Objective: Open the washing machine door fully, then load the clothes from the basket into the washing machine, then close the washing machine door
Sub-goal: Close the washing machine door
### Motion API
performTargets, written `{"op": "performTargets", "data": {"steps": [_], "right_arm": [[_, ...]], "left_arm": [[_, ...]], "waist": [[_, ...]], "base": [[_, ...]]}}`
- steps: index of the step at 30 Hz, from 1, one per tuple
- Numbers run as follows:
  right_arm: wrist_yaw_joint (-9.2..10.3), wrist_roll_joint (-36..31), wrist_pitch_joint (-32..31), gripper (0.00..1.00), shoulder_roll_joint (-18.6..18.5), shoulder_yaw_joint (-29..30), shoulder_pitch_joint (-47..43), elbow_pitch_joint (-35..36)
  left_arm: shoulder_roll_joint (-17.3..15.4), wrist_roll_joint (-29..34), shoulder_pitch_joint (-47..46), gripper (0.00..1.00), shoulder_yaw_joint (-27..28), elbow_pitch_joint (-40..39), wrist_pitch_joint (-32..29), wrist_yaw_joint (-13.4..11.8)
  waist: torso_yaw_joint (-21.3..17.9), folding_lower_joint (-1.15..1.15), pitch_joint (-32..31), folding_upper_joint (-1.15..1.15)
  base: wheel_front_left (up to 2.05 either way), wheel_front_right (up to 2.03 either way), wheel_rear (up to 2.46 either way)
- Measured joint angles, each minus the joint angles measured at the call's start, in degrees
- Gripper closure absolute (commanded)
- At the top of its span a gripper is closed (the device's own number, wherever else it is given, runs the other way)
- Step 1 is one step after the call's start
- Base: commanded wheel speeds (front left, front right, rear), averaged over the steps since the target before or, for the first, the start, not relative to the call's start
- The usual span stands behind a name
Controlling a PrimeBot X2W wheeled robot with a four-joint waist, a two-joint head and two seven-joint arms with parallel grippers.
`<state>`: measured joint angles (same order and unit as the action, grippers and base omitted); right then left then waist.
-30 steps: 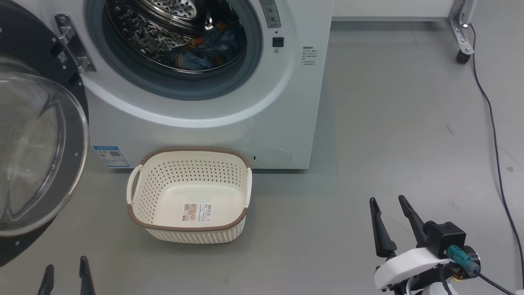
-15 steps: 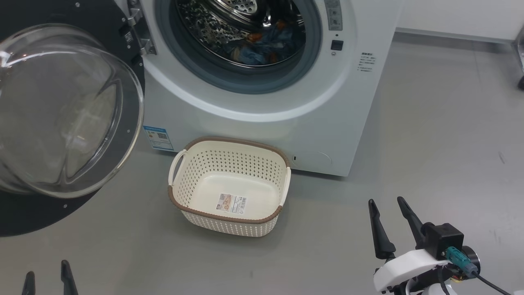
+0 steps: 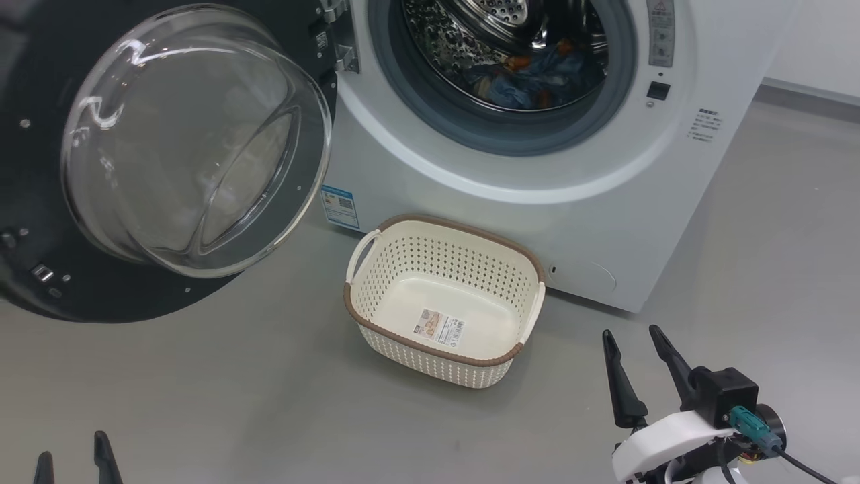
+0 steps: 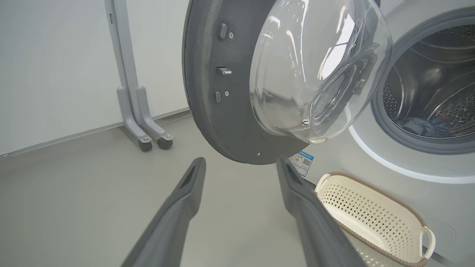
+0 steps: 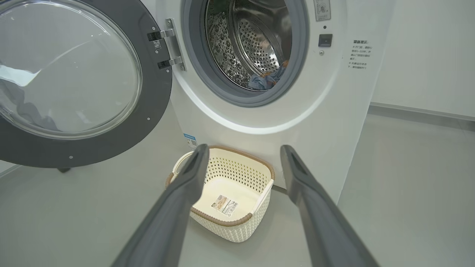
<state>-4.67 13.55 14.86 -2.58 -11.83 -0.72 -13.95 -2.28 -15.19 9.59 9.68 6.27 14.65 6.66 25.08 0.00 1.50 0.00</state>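
At the lower left the left gripper hangs low over the floor, its two long dark fingers spread wide and holding nothing. Above it the large round washing machine door, a glossy black rim around a bulging clear glass bowl, stands swung wide on its hinge. To its right the small cream perforated plastic basket with a brown rim sits on the floor against the foot of the big white front-loading washing machine, holding nothing but a label. The blue and orange fabric clothes lie low in the steel drum, towards its front. At the lower right the right gripper is equally wide open and empty, well apart from everything. Only the closing seems left. I judge four risks:

- a finger sliding off the slick rim or curved glass
- a push too near the hinge leaving the latch uncaught
- cloth near the grey gasket getting pinched
- the door's lower rim clipping the basket's near handle

The floor is smooth matt grey. White walls with a grey skirting bound the room, and a grey metal stand on castors stands by the wall beyond the door.
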Motion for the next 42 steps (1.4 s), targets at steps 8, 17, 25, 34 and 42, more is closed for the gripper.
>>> {"op": "performTargets", "data": {"steps": [8,17,25,34,42], "right_arm": [[-0.43,-0.6,0.0,0.0,0.0,-1.7,0.1,-0.5],[-0.66,-0.8,0.0,0.0,0.1,-2.6,0.4,-1.4],[-0.83,-0.9,0.0,0.0,0.0,-2.6,1.0,-1.9],[-0.88,-0.9,0.0,0.0,0.0,-2.4,1.0,-2.2],[-0.88,-0.9,0.0,0.0,0.0,-2.1,1.0,-2.3]], "left_arm": [[0.1,-1.4,0.1,0.0,1.7,-0.3,0.0,-1.4],[0.1,-2.5,0.5,0.0,2.5,-0.5,0.0,-2.1],[0.1,-2.5,0.5,0.0,2.3,-0.6,0.0,-2.1],[0.1,-2.6,0.5,1.0,1.3,-0.6,0.0,-2.0],[0.1,-2.6,0.5,1.0,1.3,-0.4,0.0,-1.7]], "waist": [[4.4,0.0,-0.1,0.0],[5.1,0.0,0.3,0.0],[5.1,0.0,0.5,0.0],[4.9,0.0,0.6,0.0],[4.8,0.0,0.7,0.0]], "base": [[0.0,0.0,0.0],[0.0,0.0,0.0],[0.0,0.0,0.0],[0.0,0.0,0.0],[0.0,0.0,0.0]]}}
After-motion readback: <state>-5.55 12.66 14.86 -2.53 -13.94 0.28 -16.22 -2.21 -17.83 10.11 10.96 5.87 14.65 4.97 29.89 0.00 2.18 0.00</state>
